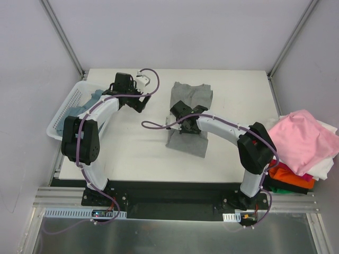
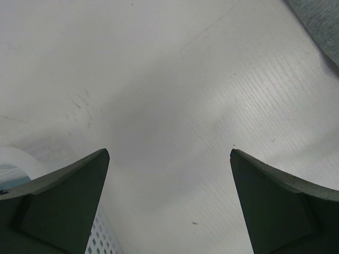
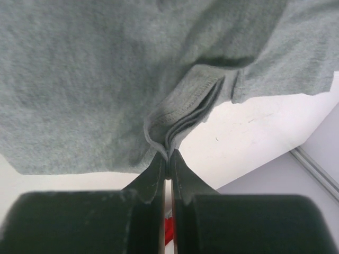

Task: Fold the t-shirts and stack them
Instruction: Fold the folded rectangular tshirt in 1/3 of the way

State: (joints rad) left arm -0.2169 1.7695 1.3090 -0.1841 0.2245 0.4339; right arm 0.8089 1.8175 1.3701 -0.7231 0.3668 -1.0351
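Observation:
A light heather-grey t-shirt (image 1: 189,114) lies partly folded in the middle of the white table (image 1: 132,148). My right gripper (image 1: 180,117) is shut on a bunched fold of the grey t-shirt's edge (image 3: 180,119), with the cloth pinched between the fingertips (image 3: 168,156). My left gripper (image 1: 139,100) is open and empty over bare table (image 2: 169,106), left of the grey shirt; a corner of the grey t-shirt (image 2: 323,21) shows at the top right of the left wrist view. A dusty blue-teal t-shirt (image 1: 87,106) lies in the basket. Pink (image 1: 299,140), white, orange (image 1: 288,177) and red shirts are heaped at the right.
The white slatted basket (image 1: 66,114) stands at the table's left edge; its rim shows in the left wrist view (image 2: 100,238). The heap of shirts hangs past the table's right edge. Grey enclosure walls and metal posts (image 1: 63,37) surround the table.

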